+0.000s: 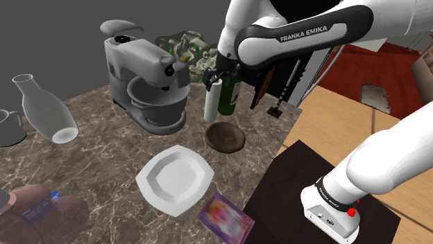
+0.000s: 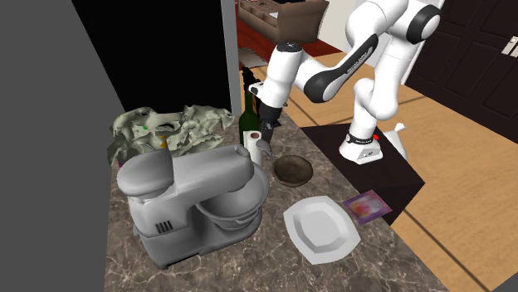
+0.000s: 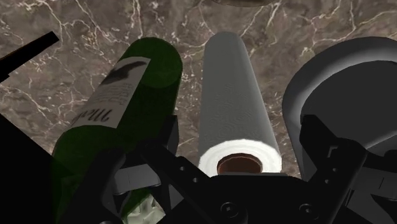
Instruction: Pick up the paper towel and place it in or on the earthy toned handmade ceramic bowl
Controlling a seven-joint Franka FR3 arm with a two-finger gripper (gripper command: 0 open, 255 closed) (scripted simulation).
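as your wrist view shows, the gripper [image 3: 242, 127] hangs directly over the paper towel [image 3: 236, 102], with its fingers spread to either side of the roll's top end and touching neither side. note that the paper towel stands upright on the marble counter [image 1: 90, 163], just beside the green bottle [image 1: 229, 97] and near the grey stand mixer [image 1: 149, 83]. the brown bowl [image 1: 225, 136] sits close by, apart from it.
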